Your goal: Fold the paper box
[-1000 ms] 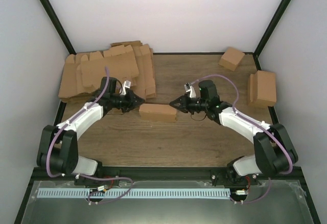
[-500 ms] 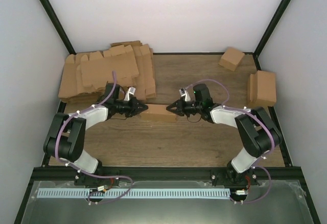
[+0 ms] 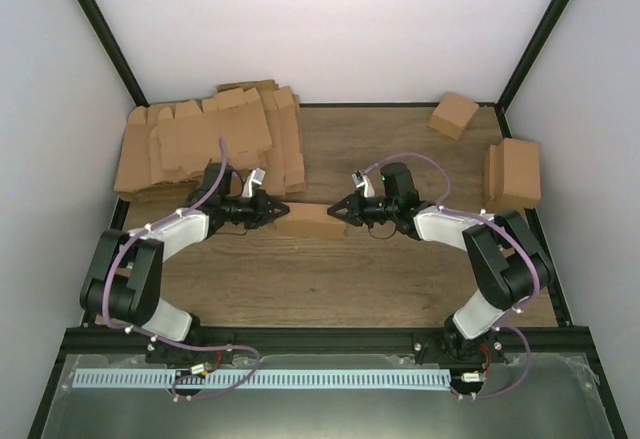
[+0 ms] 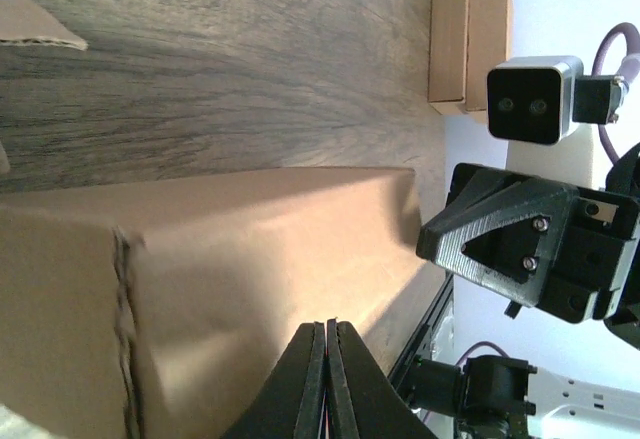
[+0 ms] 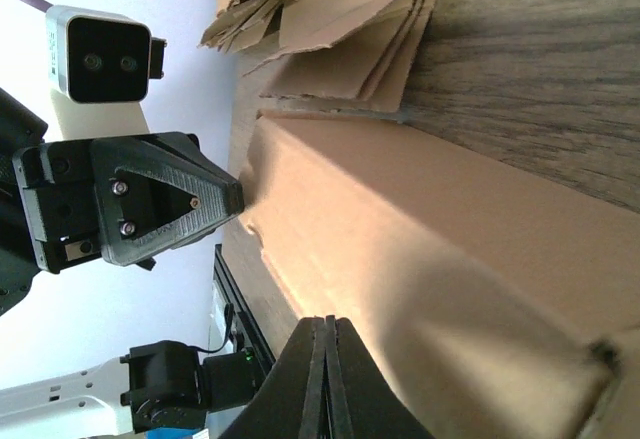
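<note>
Brown paper box (image 3: 311, 221) sits between left gripper (image 3: 282, 211) and right gripper (image 3: 337, 209); both jaws pressed together, empty. Tip contact unclear; wrist views crop box.

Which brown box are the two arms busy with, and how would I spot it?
Look at the middle of the wooden table. There a long, low box lies crosswise between the left gripper and the right gripper, both shut, one at each end. The flat blanks lie at the back left, and the other boxes sit at the right, away from the arms.
</note>
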Controlling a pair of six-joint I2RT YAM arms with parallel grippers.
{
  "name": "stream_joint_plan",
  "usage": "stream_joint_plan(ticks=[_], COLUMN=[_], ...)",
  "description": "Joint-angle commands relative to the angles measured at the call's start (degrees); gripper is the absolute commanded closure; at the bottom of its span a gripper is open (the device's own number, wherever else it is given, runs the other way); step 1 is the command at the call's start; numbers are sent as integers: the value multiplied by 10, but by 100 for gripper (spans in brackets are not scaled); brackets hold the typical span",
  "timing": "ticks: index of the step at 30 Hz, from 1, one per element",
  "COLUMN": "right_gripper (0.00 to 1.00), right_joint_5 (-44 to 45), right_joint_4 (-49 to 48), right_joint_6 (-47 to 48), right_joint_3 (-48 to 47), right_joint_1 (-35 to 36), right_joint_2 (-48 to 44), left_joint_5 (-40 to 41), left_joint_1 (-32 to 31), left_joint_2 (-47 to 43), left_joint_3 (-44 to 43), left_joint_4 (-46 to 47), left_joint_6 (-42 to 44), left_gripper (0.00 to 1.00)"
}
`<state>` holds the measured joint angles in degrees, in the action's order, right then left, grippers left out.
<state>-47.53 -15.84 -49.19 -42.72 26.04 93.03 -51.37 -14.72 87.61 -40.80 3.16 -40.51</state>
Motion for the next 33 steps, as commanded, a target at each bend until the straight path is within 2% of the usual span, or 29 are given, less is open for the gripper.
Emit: stream_joint_plan(ticks=[1,5,11,16,21,25,27,29,32,33], right_gripper=[99,99,99,99,99,97,96,95,95,95], right_joint_5=[4,7,21,22,56,87,97,104,115,122], right_joint_4=[36,33,8,15,99,160,180,196,218,228], right_joint_6=[21,27,24,27,75,115,129,142,163,170], right_joint_3=[-30,-24,12,19,-7,-30,-37,-43,-54,-62], right_joint_1=[-2,-2,-2,-2,-2,-2,-2,-2,-2,-2], right_joint_2=[-35,-36,-3,-10,-73,-114,-127,-137,-149,-156], left_joint_5=[10,32,23,25,33,74,99,124,178,201], left_joint_1=[-2,-2,-6,-13,-15,-17,-18,-23,-47,-60], left_joint_2=[-52,-65,-6,19,-30,-82,-101,-118,-148,-160], left_joint_3=[-21,-11,36,34,16,-17,-37,-58,-93,-104], left_joint_4=[-53,-69,-4,-10,-65,-146,-192,-232,-277,-287], left_joint_6=[37,53,21,19,22,44,68,104,164,185], left_gripper=[96,96,96,96,95,87,77,58,24,5])
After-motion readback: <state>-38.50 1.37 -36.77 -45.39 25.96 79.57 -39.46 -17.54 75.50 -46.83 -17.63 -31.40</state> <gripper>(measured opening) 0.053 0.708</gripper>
